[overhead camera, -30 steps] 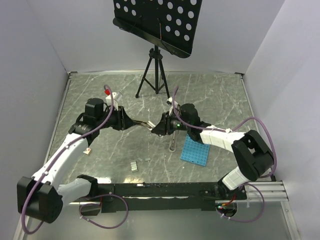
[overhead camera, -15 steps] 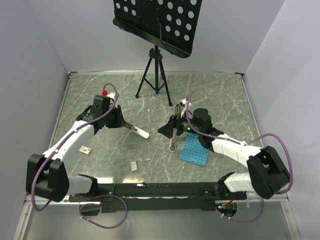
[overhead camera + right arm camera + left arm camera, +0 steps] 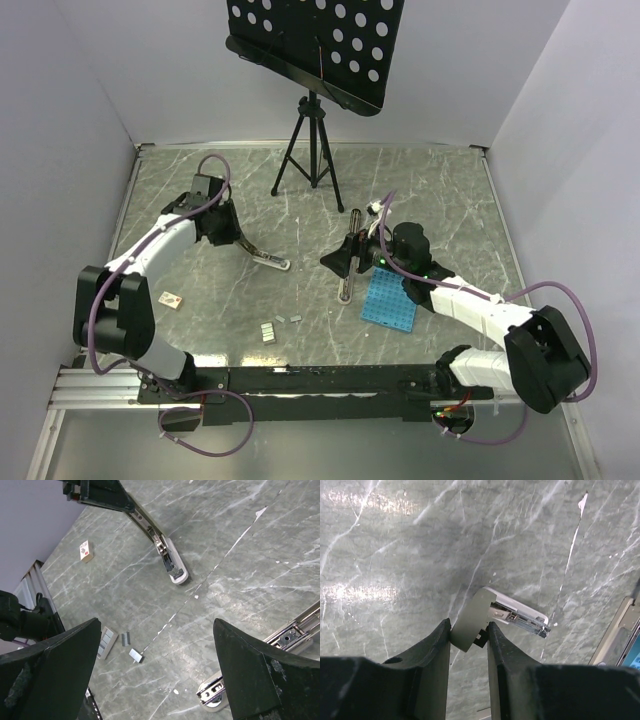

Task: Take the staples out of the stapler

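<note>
**A:** What lies around the work?

**B:** A long metal bar (image 3: 346, 286) runs away from the arms in mid-table, just beside the right gripper (image 3: 335, 262); a blue tray (image 3: 390, 302) lies flat to the right of the bar's near end; a black music stand (image 3: 305, 55) on a tripod stands at the back; a small card (image 3: 173, 300) lies well apart on the left.

**A:** And the stapler?

**B:** The stapler (image 3: 495, 615) is left of centre, hinged open; the left gripper (image 3: 469, 627) has its jaws drawn in narrow and pinched on the free end of the raised upper arm; the far end slants down to the table (image 3: 440, 190), though whether it touches I cannot tell. The right gripper is spread wide and holds nothing; it faces the stapler with a gap between them.

**A:** The staples?

**B:** Loose staples (image 3: 269, 331) lie on the table nearer the arm bases, apart from the stapler and the tray.

**A:** Surface and room?

**B:** Grey-green marbled stone with patches of glare; pale walls (image 3: 70, 90) close in at the left, back and right; a thin rim (image 3: 125, 220) edges the table.

**A:** Space for moving?

**B:** Bare marble shows between the stapler and the left rim; more shows behind the tray toward the right rim; the bar and tray crowd the right gripper's near side.
</note>
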